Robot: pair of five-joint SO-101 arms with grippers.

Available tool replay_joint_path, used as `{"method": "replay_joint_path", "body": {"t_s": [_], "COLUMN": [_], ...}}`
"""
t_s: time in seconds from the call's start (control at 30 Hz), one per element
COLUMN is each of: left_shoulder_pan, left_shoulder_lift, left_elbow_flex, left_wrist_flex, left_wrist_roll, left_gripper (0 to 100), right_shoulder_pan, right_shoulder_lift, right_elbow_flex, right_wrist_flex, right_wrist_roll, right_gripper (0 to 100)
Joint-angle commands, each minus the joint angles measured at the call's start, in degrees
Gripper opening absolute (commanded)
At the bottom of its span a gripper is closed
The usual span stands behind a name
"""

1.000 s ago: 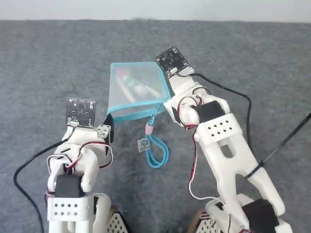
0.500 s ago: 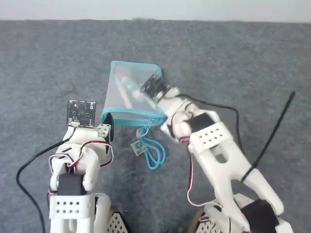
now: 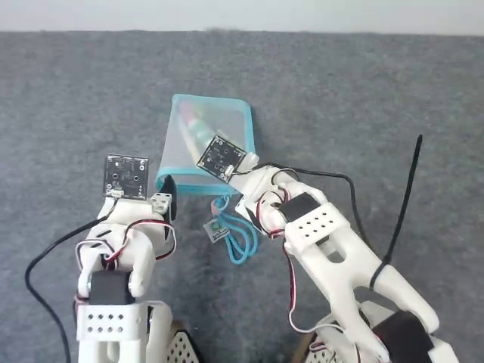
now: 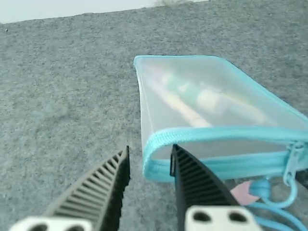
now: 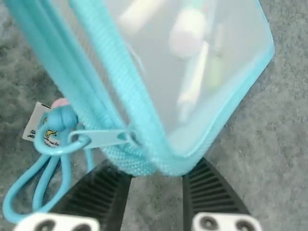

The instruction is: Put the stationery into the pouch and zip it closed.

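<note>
Across the pouch, the right gripper has swung leftward, released like the left gripper; the zip is still open.

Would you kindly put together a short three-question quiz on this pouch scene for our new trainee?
1. True or false: the stationery lies outside the pouch.
2. The cord loop hanging from the zipper pull is: A light blue, B red, C black.
3. Fill in: the ____ gripper is at the pouch end with the zipper pull.

Key: 1 false, it is inside the pouch. 2 A. 3 the right gripper.
</note>
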Motion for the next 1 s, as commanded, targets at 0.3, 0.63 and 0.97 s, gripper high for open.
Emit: {"method": "replay_joint_path", "body": {"t_s": [0.3, 0.63, 0.97], "left_shoulder_pan": [0.2, 0.3, 0.3], "left_shoulder_lift": [-0.7, -0.6, -0.5], "left_elbow_flex": [-0.8, -0.7, -0.7], "left_wrist_flex": [-2.0, -2.1, -2.1], "left_wrist_roll": [-0.5, -0.5, -0.5], "left_gripper": [14, 14, 14], "right_shoulder_pan": [-2.0, -1.0, 1.6], "right_shoulder_lift": [-9.4, -10.4, -20.1], "right_elbow_flex": [0.7, 2.0, 8.2], "right_wrist_flex": [-2.0, -2.1, -1.5], "right_wrist_roll": [5.5, 14.5, 17.0], "right_gripper": [13.4, 13.3, 22.1]}}
